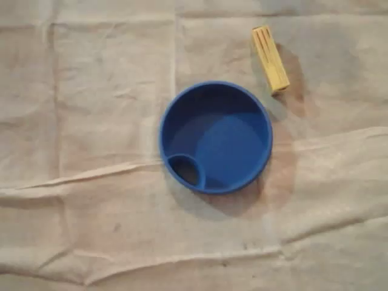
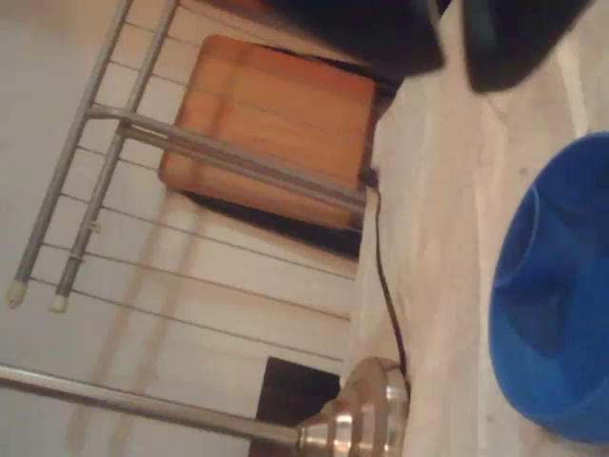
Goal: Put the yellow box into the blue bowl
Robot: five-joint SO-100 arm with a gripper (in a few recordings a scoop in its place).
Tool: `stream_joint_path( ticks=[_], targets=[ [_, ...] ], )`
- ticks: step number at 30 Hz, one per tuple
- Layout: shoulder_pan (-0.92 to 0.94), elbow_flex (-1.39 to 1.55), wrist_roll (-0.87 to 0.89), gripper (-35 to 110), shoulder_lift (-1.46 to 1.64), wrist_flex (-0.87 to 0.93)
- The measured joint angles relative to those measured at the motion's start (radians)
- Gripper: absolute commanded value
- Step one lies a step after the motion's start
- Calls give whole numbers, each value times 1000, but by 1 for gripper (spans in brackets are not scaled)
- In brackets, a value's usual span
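In the overhead view the yellow box [image 1: 270, 58], a long narrow block, lies flat on the cloth just up and right of the blue bowl [image 1: 215, 137], a short gap from its rim. The bowl is round with a small oval pocket at its lower left and holds nothing. In the wrist view part of the blue bowl [image 2: 557, 295] shows at the right edge. Two dark blurred fingers of my gripper [image 2: 452, 52] hang at the top edge with a thin gap between them; nothing lies between them, and their tips are too blurred to read.
A wrinkled pale cloth [image 1: 91, 182] covers the table. The wrist view looks past the table's edge at an orange wooden stool [image 2: 276, 124], grey metal rails [image 2: 190, 143], a black cable [image 2: 381, 276] and a metal lamp base [image 2: 366, 409].
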Motion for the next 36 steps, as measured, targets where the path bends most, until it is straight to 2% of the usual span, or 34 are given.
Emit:
stream_joint_path(
  ticks=[36],
  targets=[
    [-11, 8, 0, 0, 0, 0]
  ],
)
